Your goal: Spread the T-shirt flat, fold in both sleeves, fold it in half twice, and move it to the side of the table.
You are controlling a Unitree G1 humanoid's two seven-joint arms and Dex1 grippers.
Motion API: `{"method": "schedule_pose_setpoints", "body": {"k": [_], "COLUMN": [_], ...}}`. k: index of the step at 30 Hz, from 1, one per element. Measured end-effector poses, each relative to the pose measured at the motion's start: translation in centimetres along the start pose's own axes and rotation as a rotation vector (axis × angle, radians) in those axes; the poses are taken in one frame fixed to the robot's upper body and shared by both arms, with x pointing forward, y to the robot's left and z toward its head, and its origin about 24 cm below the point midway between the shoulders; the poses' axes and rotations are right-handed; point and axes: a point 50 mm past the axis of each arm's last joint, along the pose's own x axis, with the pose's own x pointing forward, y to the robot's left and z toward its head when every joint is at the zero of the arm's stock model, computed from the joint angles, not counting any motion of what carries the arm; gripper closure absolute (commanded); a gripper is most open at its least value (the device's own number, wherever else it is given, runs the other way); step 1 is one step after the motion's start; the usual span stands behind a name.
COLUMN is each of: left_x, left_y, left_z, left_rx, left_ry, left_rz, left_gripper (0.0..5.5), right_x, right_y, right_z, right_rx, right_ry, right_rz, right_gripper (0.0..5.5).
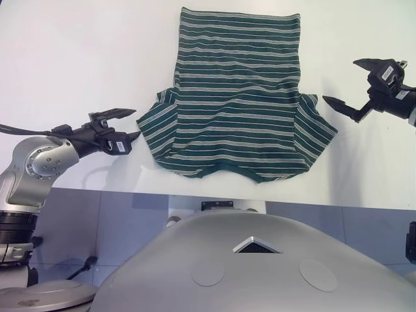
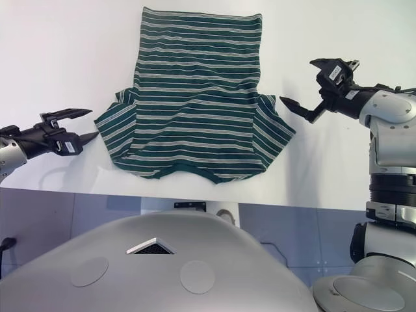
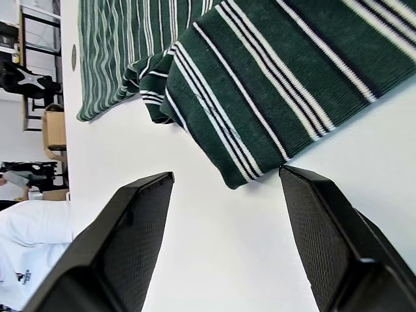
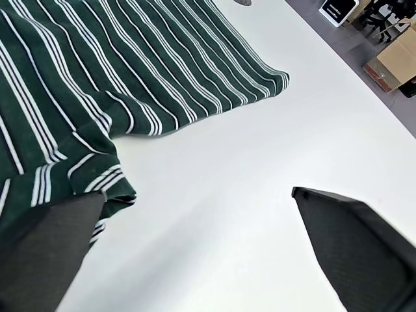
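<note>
Jaws of left gripper (image 1: 135, 123) and right gripper (image 1: 340, 80) are spread apart; each sleeve (image 1: 316, 123) of the striped T-shirt (image 1: 234, 78) is best pinched at its hem and laid inward

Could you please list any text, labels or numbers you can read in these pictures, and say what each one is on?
No text can be read.
Left gripper, white sticker: print too small to read.
Right gripper, white label: print too small to read.
T-shirt: stripes only, no print.
</note>
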Motion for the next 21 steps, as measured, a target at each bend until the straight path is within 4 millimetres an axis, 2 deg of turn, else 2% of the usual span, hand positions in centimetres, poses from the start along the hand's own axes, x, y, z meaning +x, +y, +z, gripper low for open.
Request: {"method": "schedule_pose_setpoints", "body": {"k": [13, 20, 21], "left_x": [1.3, 1.8, 1.8], "left_y": [-0.7, -0.7, -0.7], "left_z": [-1.4, -1.2, -1.2], "left_rx": [0.001, 0.0, -0.001], "left_ry": [0.008, -0.007, -0.007], "left_rz": [0.033, 0.034, 0.034], "left_gripper": [5.48, 5.48, 5.29], "right_x": [0.2, 0.2, 0.2], "right_y": [0.1, 0.0, 0.0], "right_z": [-0.1, -0.2, -0.3], "right_rx": [0.009, 0.014, 0.016], "right_ry": [0.007, 0.009, 0.01], "right_rz": [0.007, 0.004, 0.003], "right_gripper": [0.1, 0.1, 0.1]}}
